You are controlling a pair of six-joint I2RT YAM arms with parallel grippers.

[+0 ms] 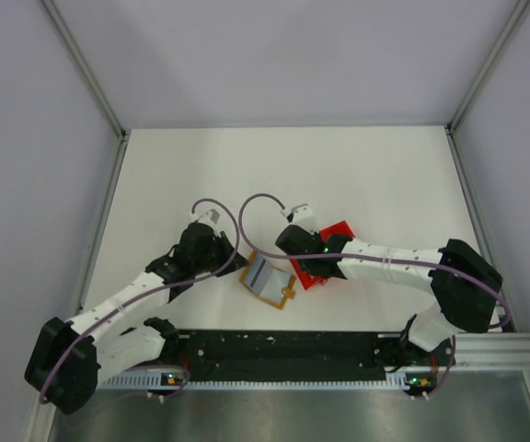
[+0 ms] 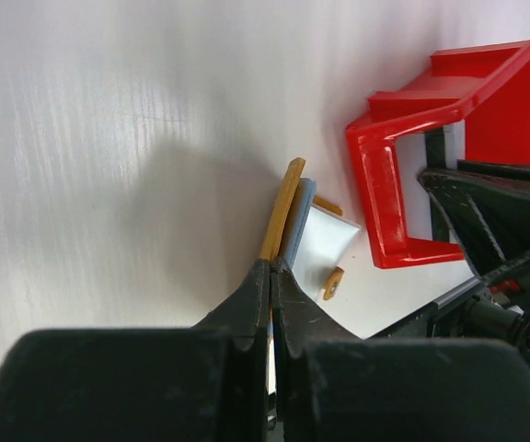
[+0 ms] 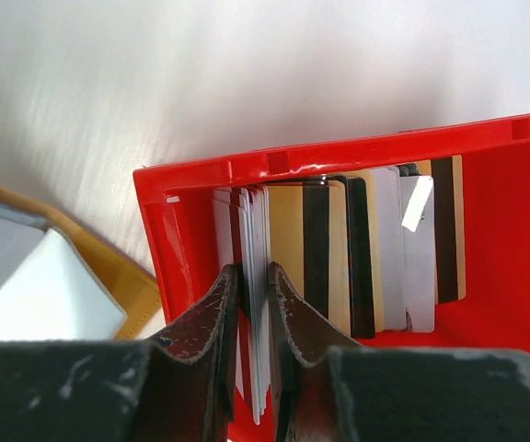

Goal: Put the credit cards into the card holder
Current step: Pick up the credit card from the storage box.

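Right gripper (image 3: pixel 253 276) jaws pinch several credit cards (image 3: pixel 254 235) between them: thin, stiff, slick, I judge, best gripped flat-on; left gripper (image 2: pixel 271 267) clamps the card holder (image 2: pixel 282 207) edge.

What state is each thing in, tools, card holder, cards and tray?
card holder: open, a pale card showing inside.
left tool: shut on the card holder's edge.
red tray: holding a row of cards.
credit cards: standing on edge in the red tray.
right tool: shut on a few white credit cards.
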